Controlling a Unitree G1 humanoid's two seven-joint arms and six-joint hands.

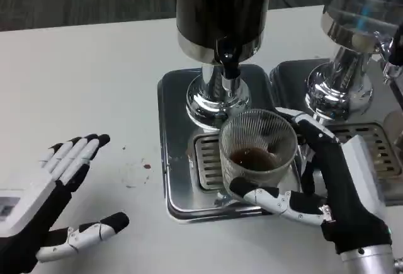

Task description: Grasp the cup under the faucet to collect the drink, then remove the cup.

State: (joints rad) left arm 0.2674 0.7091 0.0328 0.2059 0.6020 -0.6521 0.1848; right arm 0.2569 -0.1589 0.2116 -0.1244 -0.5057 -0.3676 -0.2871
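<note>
Head view. We see our right hand (327,186) wrapped around the ribbed glass cup (258,148): thumb curled across the near side, fingers (308,123) reaching round the far right side. The cup is held above the grille of the steel drip tray (173,160), just below and slightly nearer us than the black faucet (228,60) of the dark dispenser (220,3). A little brown drink lies in the bottom of the cup. We see no stream falling at this instant.

Our left hand (56,198) rests over the white table (75,85) well left of the tray, fingers spread, holding nothing.

Judgement on the step: we are collecting, or near the end of it. To do it well, we keep the cup upright and steady with its mouth under the spout, and hold firmly without squeezing the glass askew. When we take it away, lifting a touch and drawing it toward us looks safest, since the tray has a raised lip at the near edge.

Around us: a second dispenser (359,28) on its own tray (371,135) stands just right of the first, close behind our right wrist; swinging right would risk striking its chrome base. The first dispenser's chrome foot (217,101) sits just behind the cup. A few brown drops (146,167) mark the table left of the tray.
</note>
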